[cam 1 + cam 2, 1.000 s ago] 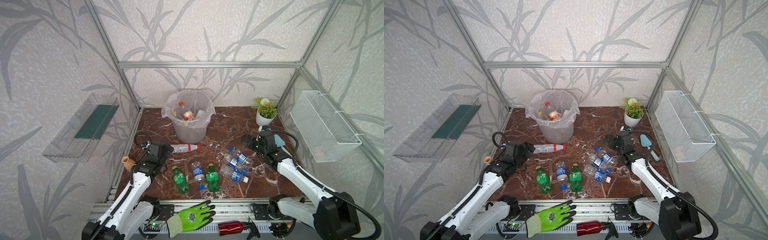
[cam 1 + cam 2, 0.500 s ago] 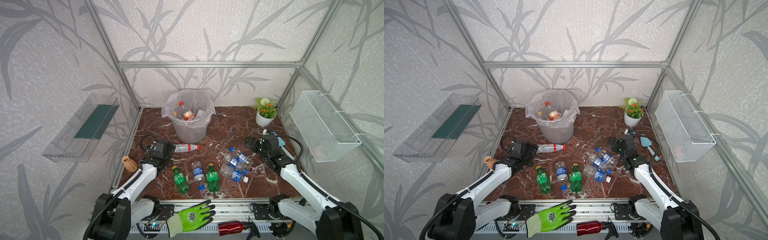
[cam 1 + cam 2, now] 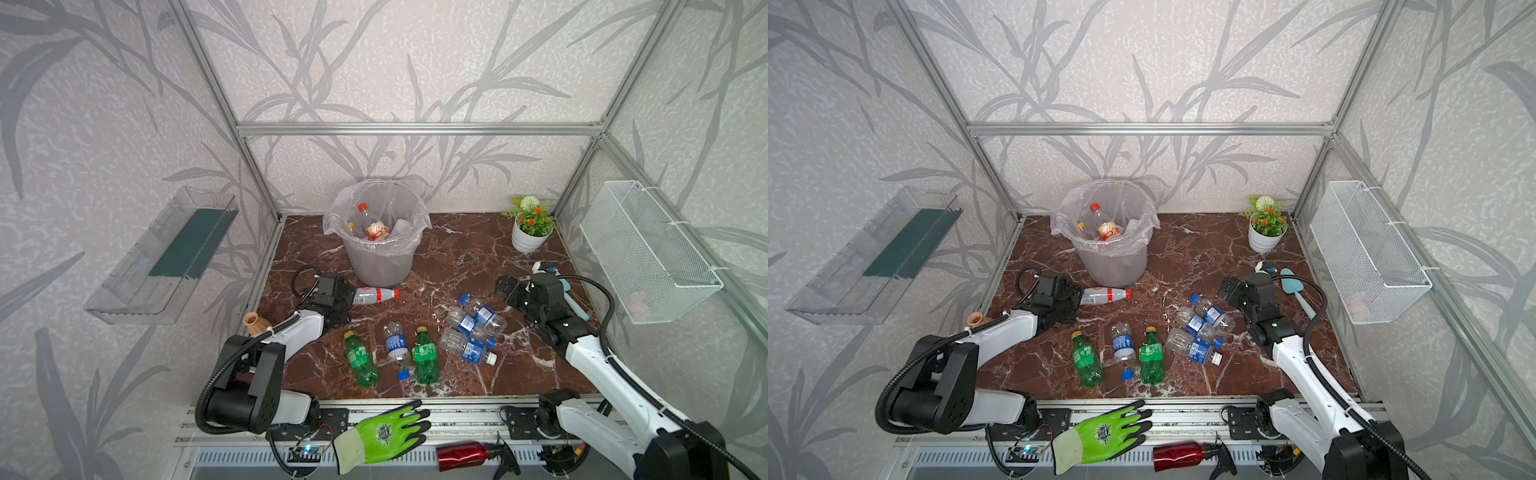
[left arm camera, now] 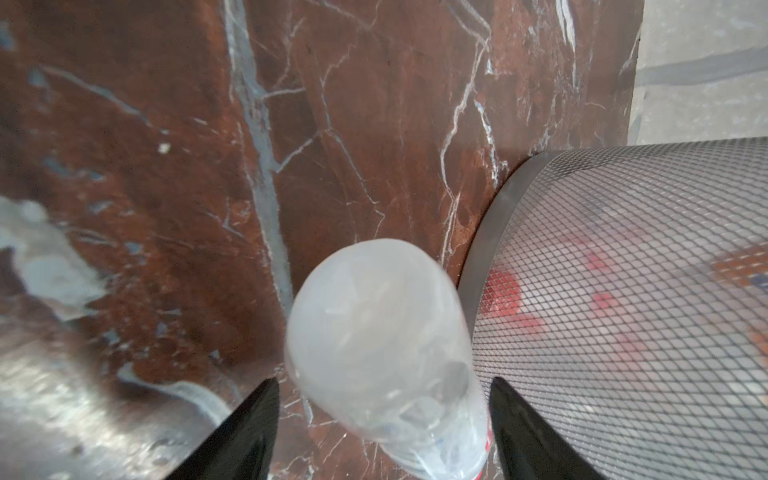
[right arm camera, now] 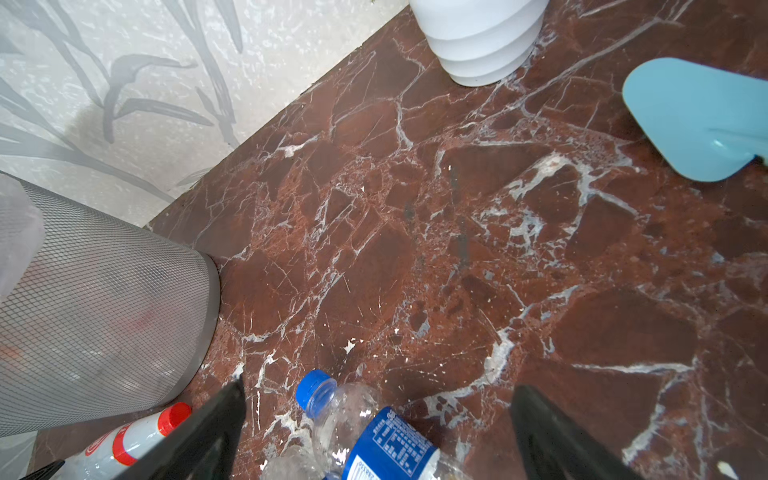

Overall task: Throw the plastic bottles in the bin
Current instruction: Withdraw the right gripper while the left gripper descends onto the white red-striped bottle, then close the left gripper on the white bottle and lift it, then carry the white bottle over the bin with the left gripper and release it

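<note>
Bin (image 3: 380,262), grey and bag-lined, is shown at the back of the marble tabletop (image 3: 457,257), with discarded bottles (image 3: 376,230) inside. At its foot the left gripper (image 4: 383,386), the nearer one, is set low, jaws part open either side of a whitish red-labelled bottle (image 3: 374,295); a gap is seen and nothing is clamped. The bottle's long axis is laid across the table, base between the jaws, red cap (image 3: 397,294) pointed away. The right gripper (image 5: 379,384), spread wide and empty, is held well apart, by the blue-labelled bottles (image 3: 473,322).

Bottles (image 3: 424,355) lie scattered before the lined bin (image 3: 380,266).
</note>
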{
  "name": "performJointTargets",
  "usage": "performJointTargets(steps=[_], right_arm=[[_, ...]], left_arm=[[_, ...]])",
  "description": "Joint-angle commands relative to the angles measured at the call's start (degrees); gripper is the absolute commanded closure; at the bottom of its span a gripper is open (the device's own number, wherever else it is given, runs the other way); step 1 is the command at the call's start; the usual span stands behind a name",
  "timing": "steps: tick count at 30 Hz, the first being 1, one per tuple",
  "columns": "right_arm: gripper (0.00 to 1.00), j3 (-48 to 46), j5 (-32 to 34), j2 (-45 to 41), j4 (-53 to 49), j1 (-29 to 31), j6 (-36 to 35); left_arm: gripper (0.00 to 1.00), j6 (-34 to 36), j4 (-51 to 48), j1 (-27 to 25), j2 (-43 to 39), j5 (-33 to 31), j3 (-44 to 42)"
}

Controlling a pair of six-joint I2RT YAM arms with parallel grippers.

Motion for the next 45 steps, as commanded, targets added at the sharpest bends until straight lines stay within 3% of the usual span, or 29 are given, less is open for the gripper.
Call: performJointTargets(steps=[1,10,17,26,32,38,41,45], right_arm=[[0.01,-0.8,1.5,-1.5,-1.6,-0.4,0.1],[0.01,-1.2,3.2,-3.0,-3.1,-0.9,0.5],[0.01,-1.7,3.9,-4.1,-3.9,-1.4,0.6],[0.01,-3.8,6.2,-7.5,-4.6,-1.8,1.5],[0.01,-4.2,6.6,-8.9,-5.2,-2.0,1.3],[0.01,-4.2,6.9,-9.9,-5.2,-2.4,0.7],[0.01,-4.2,6.9,-10.2,-4.9,-2.6,0.4],[0.01,-4.2,6.3,-10.1,-4.0,-2.7,0.2]], left_arm=[[0.2,-1.8,1.7,0.4,1.8,1.3,2.5],[0.21,-3.4,-2.1,0.5,8.2,4.6,6.1],[0.32,-4.2,-3.0,0.5,10.0,3.9,6.7],[0.52,-5.7,-3.6,0.9,5.3,-0.2,4.4],[0.53,-5.3,-6.8,1.5,-4.0,-4.6,2.3],[0.54,-1.7,-15.7,2.1,-22.4,-15.3,0.8],[0.55,3.5,-22.0,2.4,-34.0,-23.7,3.0],[0.56,17.6,-24.8,2.7,-44.3,-34.7,10.9]])
